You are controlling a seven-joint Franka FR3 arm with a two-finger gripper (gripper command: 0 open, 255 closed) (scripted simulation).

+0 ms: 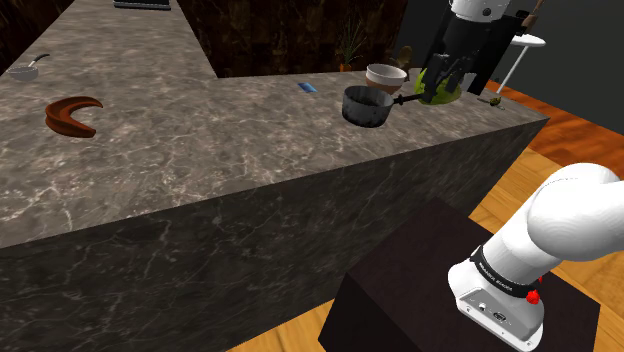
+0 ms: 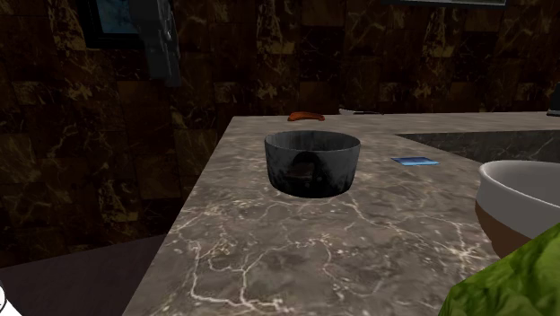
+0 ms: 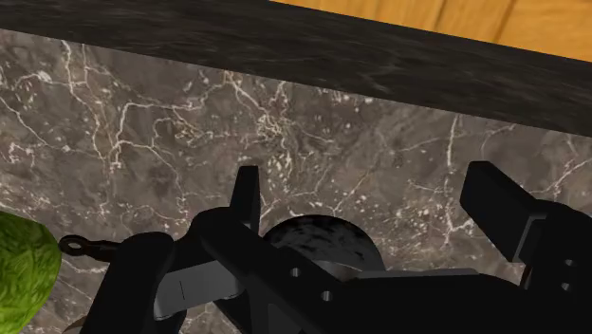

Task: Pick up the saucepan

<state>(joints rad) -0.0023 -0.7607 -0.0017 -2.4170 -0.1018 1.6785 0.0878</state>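
The grey marbled worktop (image 1: 200, 150) carries a dark, glossy, mottled saucepan (image 1: 366, 106). The pan is round and straight-walled and stands upright near the worktop's right end in the shoulder view, just beside a white-and-brown bowl (image 1: 386, 75). Its thin handle points toward a green leafy thing (image 1: 432, 92). The hand (image 3: 368, 185) hovers over it, fingers wide apart and holding nothing. In the wrist view, the hand's body hides much of the pan.

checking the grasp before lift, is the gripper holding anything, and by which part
Nothing is held: the gripper is open, and the saucepan sits on the counter.
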